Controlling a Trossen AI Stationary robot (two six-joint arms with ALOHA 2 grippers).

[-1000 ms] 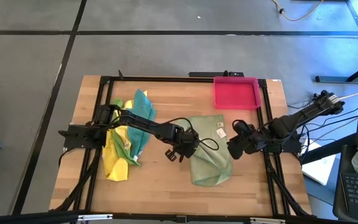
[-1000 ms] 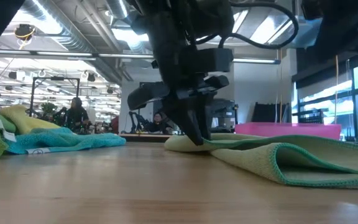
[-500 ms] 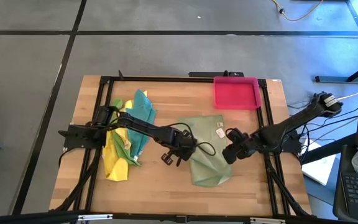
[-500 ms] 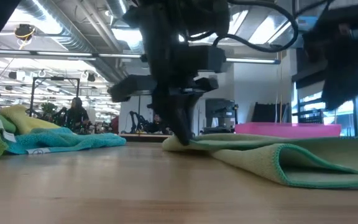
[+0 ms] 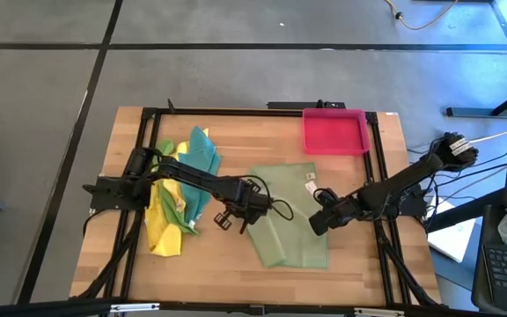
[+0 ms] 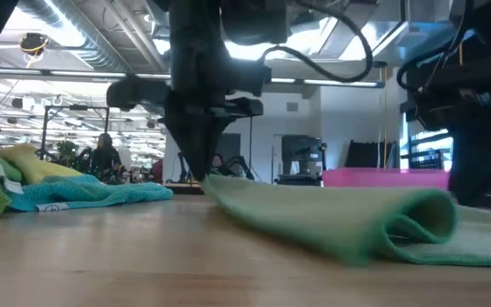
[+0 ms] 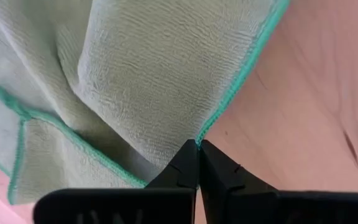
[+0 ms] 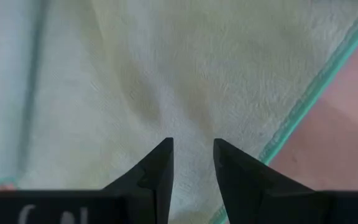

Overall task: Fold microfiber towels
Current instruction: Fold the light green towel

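My left jaws were clenched on only the teal-stitched hem of the pale olive towel at mid-worktop, so I judged the thin edge could slip free if I pulled, or drag the whole cloth askew. My right jaws stood released over the towel's far side, its weave showing between them, gripping nothing.
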